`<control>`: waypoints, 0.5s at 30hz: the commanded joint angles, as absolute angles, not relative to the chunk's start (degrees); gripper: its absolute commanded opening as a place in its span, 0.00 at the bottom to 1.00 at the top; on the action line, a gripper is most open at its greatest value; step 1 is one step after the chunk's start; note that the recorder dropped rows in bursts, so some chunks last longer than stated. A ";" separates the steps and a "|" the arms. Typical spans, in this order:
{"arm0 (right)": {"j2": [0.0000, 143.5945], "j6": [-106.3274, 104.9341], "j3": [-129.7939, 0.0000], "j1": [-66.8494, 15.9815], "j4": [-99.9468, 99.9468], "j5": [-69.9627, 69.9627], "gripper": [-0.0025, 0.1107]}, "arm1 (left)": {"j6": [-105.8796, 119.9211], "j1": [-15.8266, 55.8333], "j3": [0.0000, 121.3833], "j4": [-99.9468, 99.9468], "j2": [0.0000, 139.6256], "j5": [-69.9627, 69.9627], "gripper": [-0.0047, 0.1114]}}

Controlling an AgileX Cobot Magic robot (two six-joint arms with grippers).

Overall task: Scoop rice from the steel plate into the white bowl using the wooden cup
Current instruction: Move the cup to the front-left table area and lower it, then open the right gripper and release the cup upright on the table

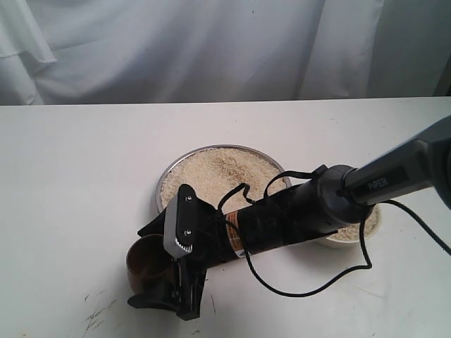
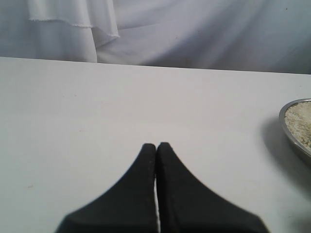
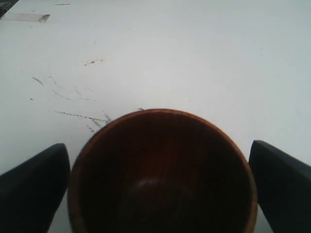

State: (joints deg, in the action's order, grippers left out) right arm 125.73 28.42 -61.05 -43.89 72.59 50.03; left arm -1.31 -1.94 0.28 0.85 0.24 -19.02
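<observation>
Wooden cup [image 1: 144, 264] stands upright on the white table [image 1: 70, 176], mouth up, just off the steel plate's near-left edge in the exterior view. The right wrist view looks into it and shows bare dark wood inside [image 3: 160, 174].

Right gripper [image 1: 134, 267] is set around the cup, one black finger on each side. Jaws are spread. In the right wrist view a strip of table shows between the cup wall and one finger [image 3: 279, 184]. The other finger sits very close to the cup, and I cannot tell whether it touches.

Steel plate [image 1: 184, 156] sits mid-table, holding a wide flat heap of rice [image 1: 218, 172]. The right arm reaches across from the right and lies over the plate's near rim, hiding that part.

White bowl [image 1: 345, 243] is to the right of the plate, mostly covered by the arm's wrist. Some rice shows inside it.

A black cable [image 1: 310, 289] loops from the arm down onto the table in front of the bowl. Scuff marks [image 1: 99, 313] are on the table near the cup. A white curtain [image 1: 176, 49] hangs behind.

Left gripper [image 2: 156, 145] has its fingers pressed together with nothing between them. It is over bare table, with the plate rim [image 2: 284, 121] at the edge of its view.
</observation>
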 commanded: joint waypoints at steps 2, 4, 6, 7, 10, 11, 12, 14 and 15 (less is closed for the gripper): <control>123.31 28.91 -61.28 -43.88 72.33 50.74 0.82 | -1.35 -2.04 0.00 0.94 0.00 -18.27 0.04; 122.78 28.91 -61.28 -43.64 72.33 50.64 0.82 | -1.35 -2.04 0.00 0.94 0.00 -18.27 0.04; 122.25 29.52 -61.28 -43.12 72.33 50.77 0.82 | -1.35 -2.04 0.00 0.94 0.00 -18.27 0.04; 121.95 30.22 -61.28 -42.78 72.33 50.77 0.82 | -1.35 -2.04 0.00 0.94 0.00 -18.27 0.04; 119.79 31.78 -61.28 -41.73 72.33 51.29 0.82 | -1.35 -2.04 0.00 0.94 0.00 -18.27 0.04; 118.73 31.90 -61.28 -41.45 72.45 51.68 0.82 | -1.35 -2.04 0.00 0.94 0.00 -18.27 0.04; 117.51 31.90 -61.28 -40.92 72.68 52.30 0.82 | -1.35 -2.04 0.00 0.94 0.00 -18.27 0.04; 115.11 31.90 -61.28 -39.89 72.68 52.66 0.82 | -1.35 -2.04 0.00 0.94 0.00 -18.27 0.04; 113.44 31.90 -61.28 -39.28 72.79 52.66 0.82 | -1.35 -2.04 0.00 0.94 0.00 -18.27 0.04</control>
